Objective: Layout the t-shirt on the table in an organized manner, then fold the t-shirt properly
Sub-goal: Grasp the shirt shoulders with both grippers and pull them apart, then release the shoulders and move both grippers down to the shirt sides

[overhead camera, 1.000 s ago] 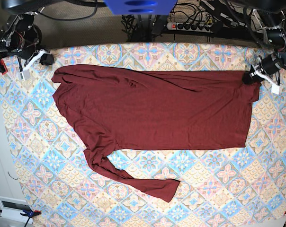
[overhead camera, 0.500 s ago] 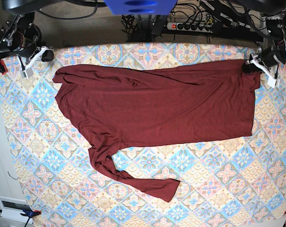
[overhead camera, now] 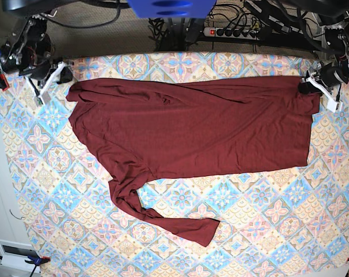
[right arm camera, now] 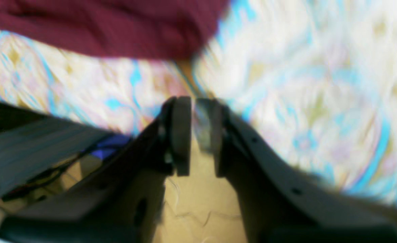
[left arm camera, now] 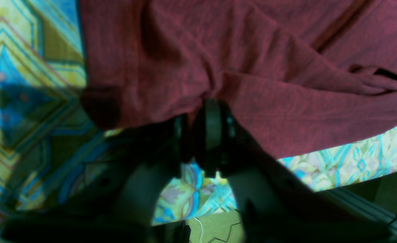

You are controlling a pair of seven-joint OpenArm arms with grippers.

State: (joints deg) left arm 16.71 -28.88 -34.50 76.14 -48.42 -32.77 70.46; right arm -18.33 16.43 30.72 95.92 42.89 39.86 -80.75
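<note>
T-shirt [overhead camera: 192,127]: maroon long-sleeve, spread sideways across the far half of the table [overhead camera: 267,231]; body is mostly flat.
Loose sleeve [overhead camera: 163,216]: trails toward the near edge, twisted; needs straightening before any fold.
Left gripper [left arm camera: 198,135]: at the far corner on the base view's right, jaws narrow with the hem bunched right at the tips; can't tell if it's actually pinched.
Right gripper [right arm camera: 195,135]: just off the opposite corner, slim gap, nothing in it.
Tip: I'd let go gently so the corner stays put, then smooth the sleeve first.
</note>
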